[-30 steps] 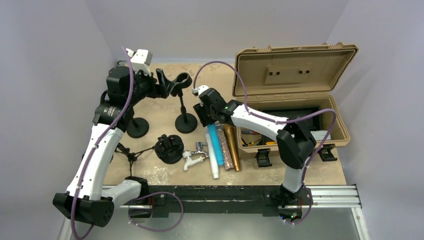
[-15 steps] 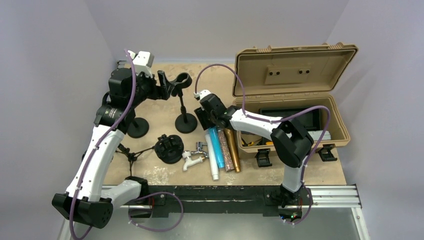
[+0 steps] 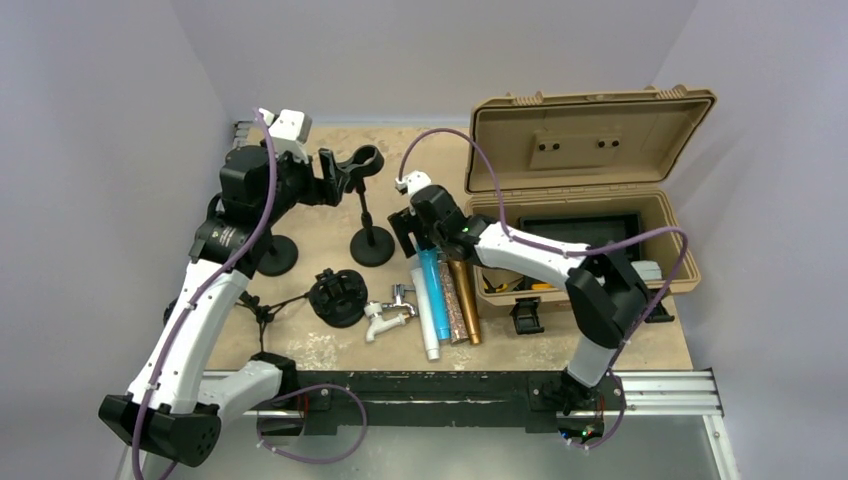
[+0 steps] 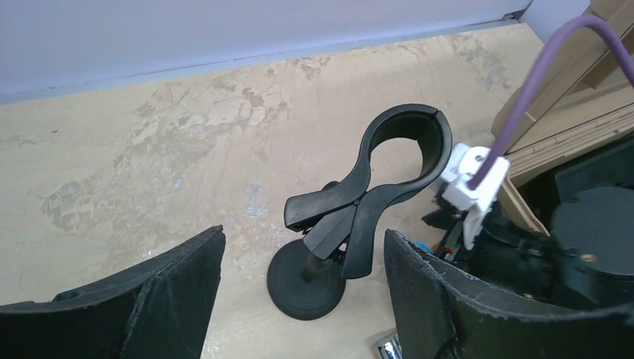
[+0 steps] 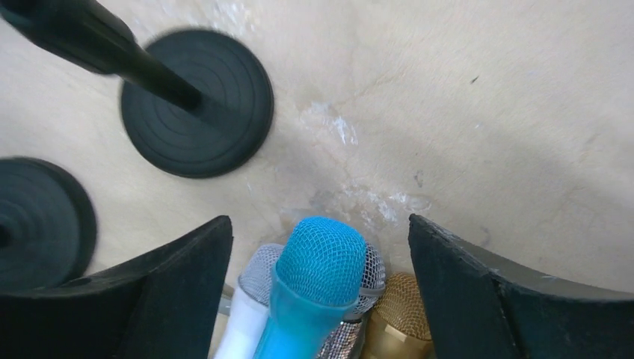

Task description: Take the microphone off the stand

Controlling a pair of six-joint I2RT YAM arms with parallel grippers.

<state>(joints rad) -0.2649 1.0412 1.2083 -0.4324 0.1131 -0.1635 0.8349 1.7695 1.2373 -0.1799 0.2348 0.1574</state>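
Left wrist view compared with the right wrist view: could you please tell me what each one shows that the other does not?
Only the left wrist view shows the stand's empty clip, the tan case and the right arm's purple cable. Only the right wrist view shows the blue microphone, gold microphone and a second black base. Both show the stand's round base on the sandy tabletop.

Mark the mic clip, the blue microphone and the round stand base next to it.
mic clip [image 4: 365,196], left wrist view, on its crossed handles.
blue microphone [image 5: 321,258], right wrist view, on the mesh head.
stand base [image 5: 217,138], right wrist view, on the ribbed disc.
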